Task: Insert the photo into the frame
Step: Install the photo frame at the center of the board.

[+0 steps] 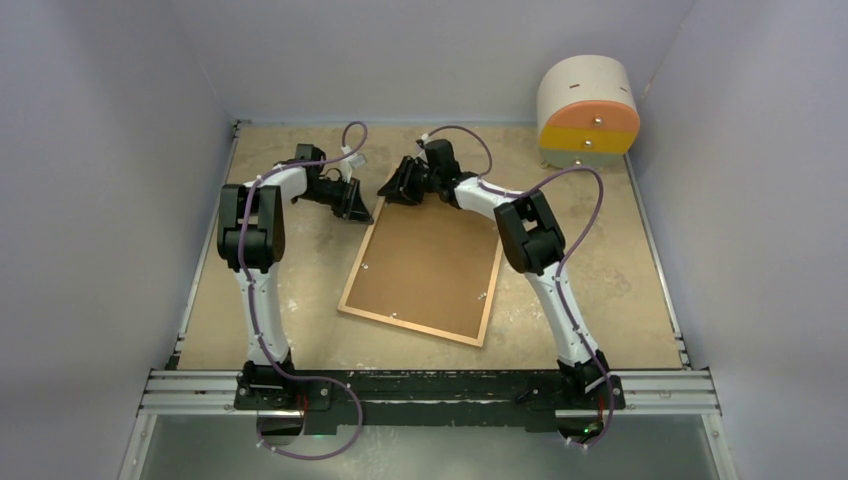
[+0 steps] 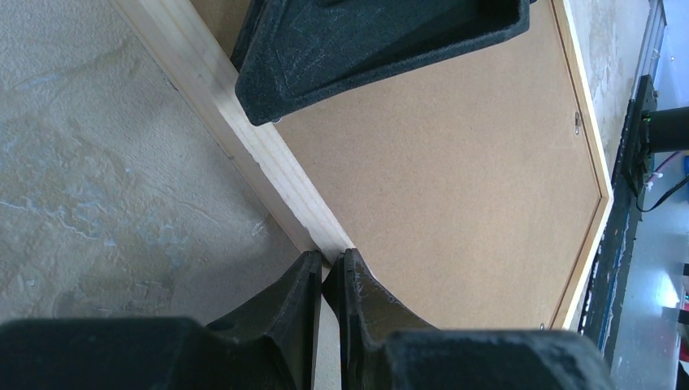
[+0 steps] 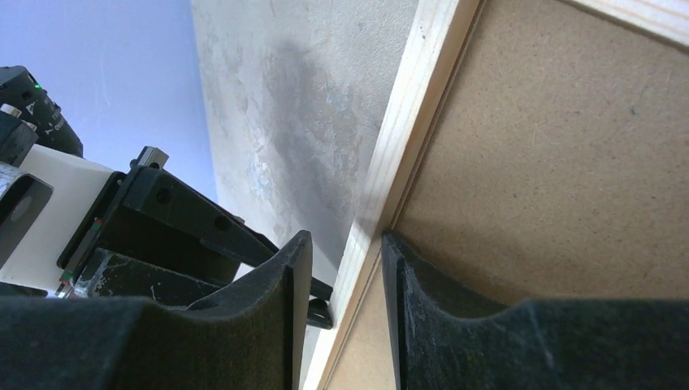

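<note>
1. With both arms stretched to the far end of the table (image 1: 600, 290), we see the frame (image 1: 411, 327) lying flat on it, between the arms. It lies back side up and skewed, one corner pointing away from the bases.
2. Brown backing (image 1: 425, 270) sits inside the pale rails and covers the whole opening. A small metal clip (image 2: 577, 122) shows at one edge.
3. Left gripper (image 2: 331, 264) is on the left rail, short of that far corner. Its fingers are almost together, with a thin sliver of rail between the tips, so we read it as a pinch on the frame.
4. Right gripper (image 3: 345, 244) is just beside the left one, on the same rail, nearer the far corner. Its fingers are apart and straddle the rail, one outside over the table and one inside over the backing. We see a gap on the outer side, so it is not clamped.
5. The two grippers are close to each other, and we cannot tell whether they touch.
6. A drawer unit (image 1: 588, 112) with orange and yellow fronts stands in the far right corner, well apart from the frame.
</note>
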`<state>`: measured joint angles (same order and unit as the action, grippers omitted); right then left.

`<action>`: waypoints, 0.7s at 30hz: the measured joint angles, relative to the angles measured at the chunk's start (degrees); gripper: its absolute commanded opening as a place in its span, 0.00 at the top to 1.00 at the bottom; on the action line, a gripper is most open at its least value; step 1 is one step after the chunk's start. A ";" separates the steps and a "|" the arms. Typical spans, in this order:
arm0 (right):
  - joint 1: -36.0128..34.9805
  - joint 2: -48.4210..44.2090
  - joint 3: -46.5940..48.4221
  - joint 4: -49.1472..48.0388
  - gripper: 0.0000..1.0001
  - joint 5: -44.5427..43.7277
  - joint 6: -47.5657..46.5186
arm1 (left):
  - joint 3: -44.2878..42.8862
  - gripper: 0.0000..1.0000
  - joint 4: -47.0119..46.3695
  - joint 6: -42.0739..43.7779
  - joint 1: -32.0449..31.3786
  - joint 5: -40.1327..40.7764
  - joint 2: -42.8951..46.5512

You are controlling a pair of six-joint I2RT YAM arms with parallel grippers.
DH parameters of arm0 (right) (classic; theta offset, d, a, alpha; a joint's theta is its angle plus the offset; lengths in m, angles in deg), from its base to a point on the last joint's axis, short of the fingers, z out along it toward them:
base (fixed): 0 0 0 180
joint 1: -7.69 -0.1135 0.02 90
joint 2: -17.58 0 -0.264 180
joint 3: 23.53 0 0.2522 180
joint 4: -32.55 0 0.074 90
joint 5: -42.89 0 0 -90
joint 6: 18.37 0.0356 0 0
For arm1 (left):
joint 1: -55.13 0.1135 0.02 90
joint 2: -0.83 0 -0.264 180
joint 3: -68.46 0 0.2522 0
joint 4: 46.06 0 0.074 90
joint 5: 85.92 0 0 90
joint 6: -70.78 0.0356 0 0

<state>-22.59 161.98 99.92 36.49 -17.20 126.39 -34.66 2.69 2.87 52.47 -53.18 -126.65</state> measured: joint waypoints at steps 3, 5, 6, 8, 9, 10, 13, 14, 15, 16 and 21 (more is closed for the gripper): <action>0.02 -0.02 -0.31 -0.33 0.59 -0.15 0.48 | 0.02 0.86 0.02 0.00 0.00 0.00 0.02; 0.02 -0.48 -1.42 -1.42 0.58 -0.33 0.52 | 0.07 0.86 0.02 0.09 0.00 0.04 0.11; -0.02 -0.92 -2.10 -1.79 0.57 -0.52 0.44 | 0.20 0.86 0.04 0.20 -0.02 0.04 0.17; -0.04 -2.36 -3.93 -1.77 0.55 -1.20 -0.13 | 0.52 0.87 0.07 0.22 -0.39 -0.07 0.20; 0.00 -3.34 -5.20 -1.68 0.55 -1.66 -0.44 | 0.79 0.87 0.13 0.24 -0.74 -0.22 0.22; 0.11 -4.42 -6.56 -1.57 0.54 -1.99 -0.74 | 0.92 0.87 0.24 0.26 -1.01 -0.33 0.22; 0.63 -8.31 -11.26 -1.22 0.51 -2.38 -1.29 | 1.51 0.87 0.31 0.55 -1.77 -0.66 0.42; 0.72 -9.09 -12.07 -1.22 0.51 -2.36 -1.46 | 1.73 0.87 0.24 0.59 -1.90 -0.68 0.52; 0.74 -9.88 -12.81 -1.25 0.51 -2.34 -1.64 | 1.97 0.87 0.07 0.59 -1.95 -0.70 0.66; 0.81 -10.67 -13.57 -1.38 0.51 -2.32 -1.79 | 2.19 0.87 -0.15 0.59 -1.97 -0.79 0.76; 1.09 -12.15 -17.49 -3.23 0.52 -2.38 -1.86 | 3.26 0.87 -1.22 0.94 -1.97 -0.87 1.46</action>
<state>-21.50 149.83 82.43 33.25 -19.58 124.53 -31.40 1.46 3.81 50.51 -54.05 -125.19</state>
